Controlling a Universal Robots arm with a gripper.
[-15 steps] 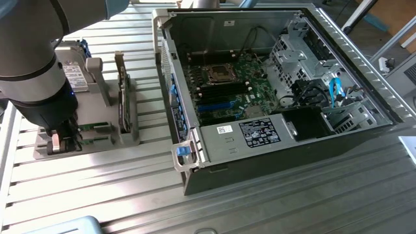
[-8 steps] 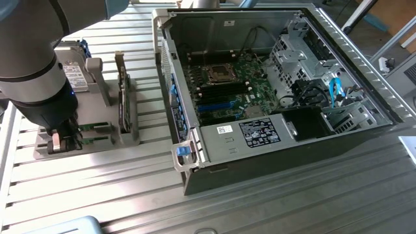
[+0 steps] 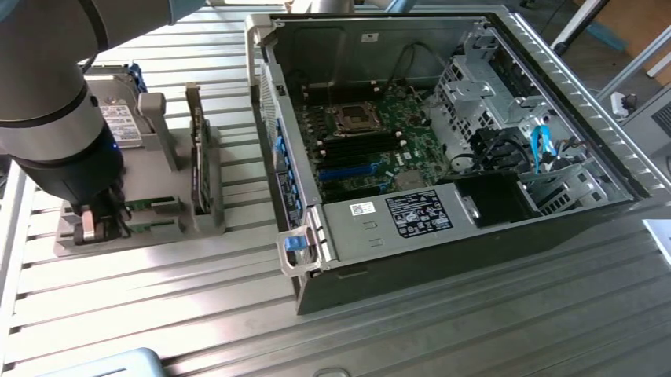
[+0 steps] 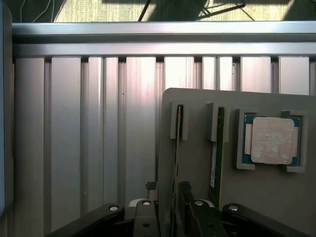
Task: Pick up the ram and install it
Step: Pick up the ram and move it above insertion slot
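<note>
closest to the wrist camera, the gripper hangs low over a grey holder with its dark fingers partly open, one on each side of the ram. that thin green stick stands on edge in its slot. its long axis runs straight away from the wrist, in line with the gap between the fingers, so they face its two flat sides. by my reading the fingers are released and not gripping: one sits just beside the stick and the other leaves a clearer gap. whether either one is touching the board i cannot tell. a second stick stands parallel in the neighbouring slot, apart from the fingers, and beyond it a processor rests in its own pocket.

in the exterior view, on its left, the arm reaches down so that the gripper sits at the near end of the holder. behind it lies a silver hard drive, and just to the exterior view's right stands an upright expansion card. further right on the ribbed table lies the open computer case. its motherboard is well apart from the gripper and the ram.
</note>
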